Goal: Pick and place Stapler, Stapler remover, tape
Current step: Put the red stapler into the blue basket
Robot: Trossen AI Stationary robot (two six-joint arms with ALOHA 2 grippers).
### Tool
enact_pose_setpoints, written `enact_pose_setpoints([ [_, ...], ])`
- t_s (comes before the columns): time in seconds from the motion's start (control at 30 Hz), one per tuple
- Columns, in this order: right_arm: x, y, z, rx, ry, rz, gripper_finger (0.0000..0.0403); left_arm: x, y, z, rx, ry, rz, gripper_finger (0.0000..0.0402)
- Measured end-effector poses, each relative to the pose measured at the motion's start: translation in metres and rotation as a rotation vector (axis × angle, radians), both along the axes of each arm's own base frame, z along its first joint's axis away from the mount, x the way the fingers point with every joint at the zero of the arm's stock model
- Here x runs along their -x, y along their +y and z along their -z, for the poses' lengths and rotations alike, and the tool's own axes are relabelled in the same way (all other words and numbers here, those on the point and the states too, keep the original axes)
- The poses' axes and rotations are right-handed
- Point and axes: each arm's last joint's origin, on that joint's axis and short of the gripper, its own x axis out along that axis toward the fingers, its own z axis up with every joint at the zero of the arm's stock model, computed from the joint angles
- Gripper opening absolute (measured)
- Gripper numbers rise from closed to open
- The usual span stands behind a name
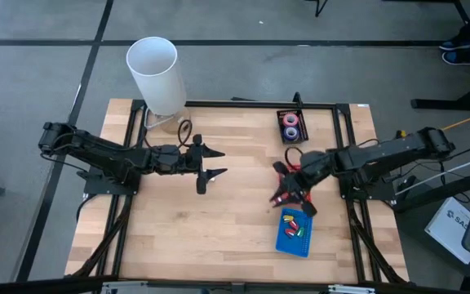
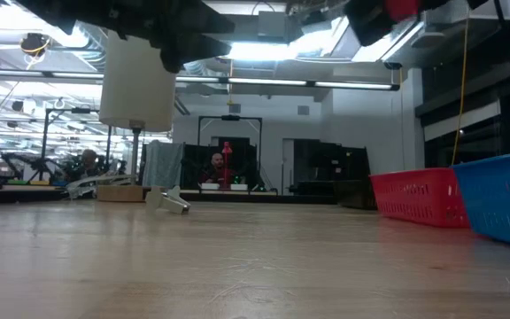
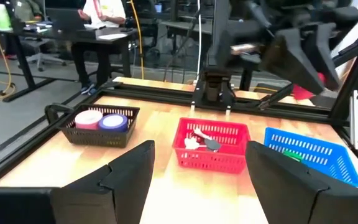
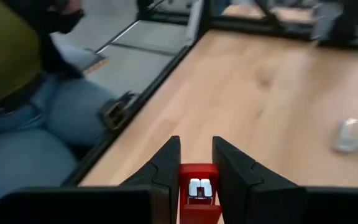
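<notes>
My right gripper (image 4: 196,167) hangs above the table between the red basket (image 1: 281,169) and the blue basket (image 1: 294,232), shut on a red stapler (image 4: 197,186). In the low view the stapler's red (image 2: 401,7) shows high above the tabletop. Pink and blue tape rolls (image 3: 99,119) lie in a black tray (image 1: 290,126) near the far edge. A small grey tool (image 4: 352,134) lies on the bare wood and also shows in the low view (image 2: 172,203). My left gripper (image 3: 197,171) is open, level over the table's middle (image 1: 208,165), touching nothing. My right gripper pinches the red stapler between its two fingers, one finger (image 4: 166,163) on each long side. The stapler's metal-tipped front end (image 4: 199,187) shows in the gap. The fingers slant down toward the table's near edge. The stapler is lifted clear of the table.
A tall white cylinder (image 1: 157,73) stands at the far left corner. The red basket (image 3: 211,144) holds grey and white tools; the blue basket (image 3: 312,155) holds coloured things. A black frame (image 1: 243,104) edges the table. A seated person's legs (image 4: 36,124) are past the table's edge.
</notes>
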Motion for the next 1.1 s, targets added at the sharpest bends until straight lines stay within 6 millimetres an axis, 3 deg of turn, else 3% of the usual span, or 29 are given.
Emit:
enact_pose_setpoints([
  [0.5, 0.021, 0.062, 0.009, -0.045, 0.105, -0.055, 0.0070, 0.001, 0.000, 0.008, 0.001, 0.076, 0.000, 0.0251],
  [0.77, 0.039, 0.070, 0.049, -0.024, 0.215, -0.003, 0.0072, 0.005, -0.004, 0.020, -0.010, 0.209, 0.023, 0.0251],
  [1.1, 0.058, 0.065, 0.097, -0.164, 0.298, 0.065, 0.0076, 0.012, -0.007, 0.034, 0.022, 0.358, 0.019, 0.0251],
])
